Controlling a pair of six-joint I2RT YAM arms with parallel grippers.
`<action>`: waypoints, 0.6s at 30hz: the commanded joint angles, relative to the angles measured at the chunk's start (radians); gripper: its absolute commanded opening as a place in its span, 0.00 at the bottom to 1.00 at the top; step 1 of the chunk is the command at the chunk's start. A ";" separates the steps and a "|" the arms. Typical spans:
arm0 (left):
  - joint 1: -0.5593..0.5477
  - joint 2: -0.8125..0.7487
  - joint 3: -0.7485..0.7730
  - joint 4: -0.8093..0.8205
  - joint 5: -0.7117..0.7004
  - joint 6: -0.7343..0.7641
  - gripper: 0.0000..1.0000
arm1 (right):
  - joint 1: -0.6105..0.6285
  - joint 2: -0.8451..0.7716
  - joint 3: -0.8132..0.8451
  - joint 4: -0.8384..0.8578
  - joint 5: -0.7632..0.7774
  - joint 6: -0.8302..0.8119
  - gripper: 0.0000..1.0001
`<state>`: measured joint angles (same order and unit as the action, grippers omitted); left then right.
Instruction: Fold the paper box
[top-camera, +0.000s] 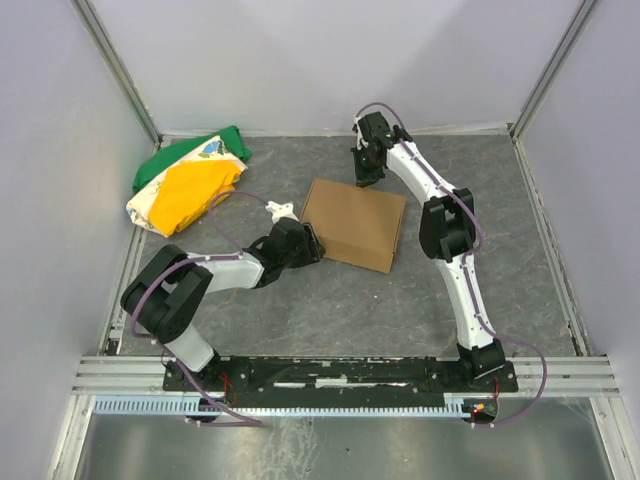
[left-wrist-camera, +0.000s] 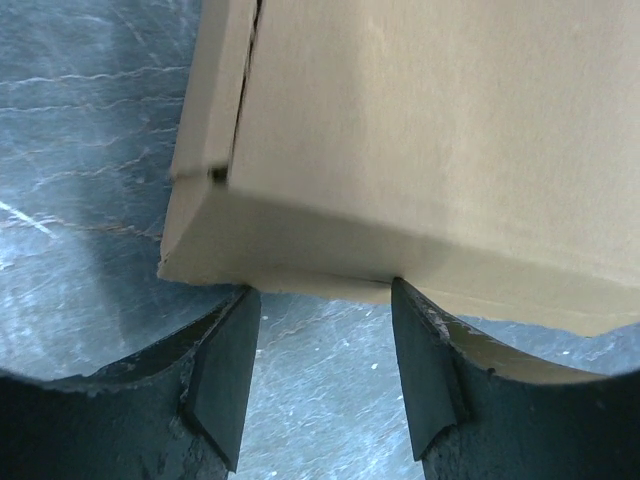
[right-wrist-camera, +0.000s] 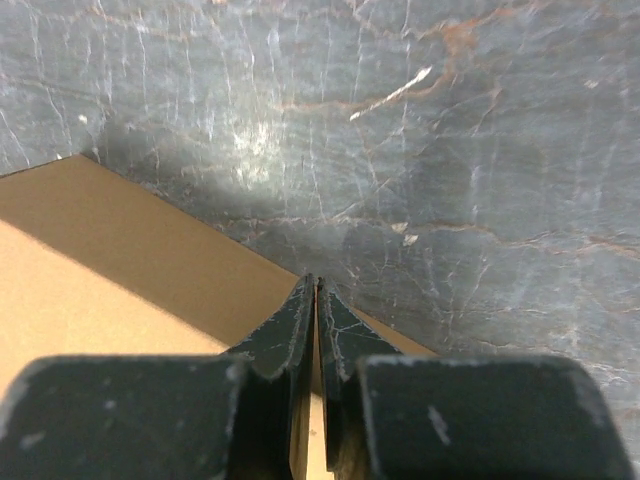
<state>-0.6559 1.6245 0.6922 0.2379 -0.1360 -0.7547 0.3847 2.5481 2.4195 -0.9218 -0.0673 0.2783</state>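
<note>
- One paper box (top-camera: 355, 222), closed up.
- Two grippers: left gripper (left-wrist-camera: 320, 290) spread wide at its corner, right gripper (right-wrist-camera: 316, 285) pinched together, perhaps touching it.
- One cloth bundle (top-camera: 190, 185).

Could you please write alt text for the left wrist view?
A plain brown corrugated cardboard box fills the upper frame, its near edge close to the tips of the open left tool, whose two dark fingers frame grey marbled table.

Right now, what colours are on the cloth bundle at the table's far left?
Green, yellow and white; the cloth bundle shows best in the top external view.
</note>
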 joint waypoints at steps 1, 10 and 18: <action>0.004 0.066 0.010 0.070 0.023 -0.082 0.63 | 0.006 -0.043 -0.121 0.008 -0.152 -0.020 0.11; 0.002 0.098 -0.135 0.368 -0.134 -0.252 0.66 | 0.010 -0.073 -0.243 0.026 -0.257 -0.001 0.11; 0.003 0.084 -0.135 0.262 -0.063 -0.180 0.62 | 0.011 -0.090 -0.293 0.033 -0.227 0.023 0.11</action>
<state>-0.6628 1.6867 0.5499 0.6312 -0.1795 -0.9360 0.3447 2.4836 2.1796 -0.7368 -0.2180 0.2836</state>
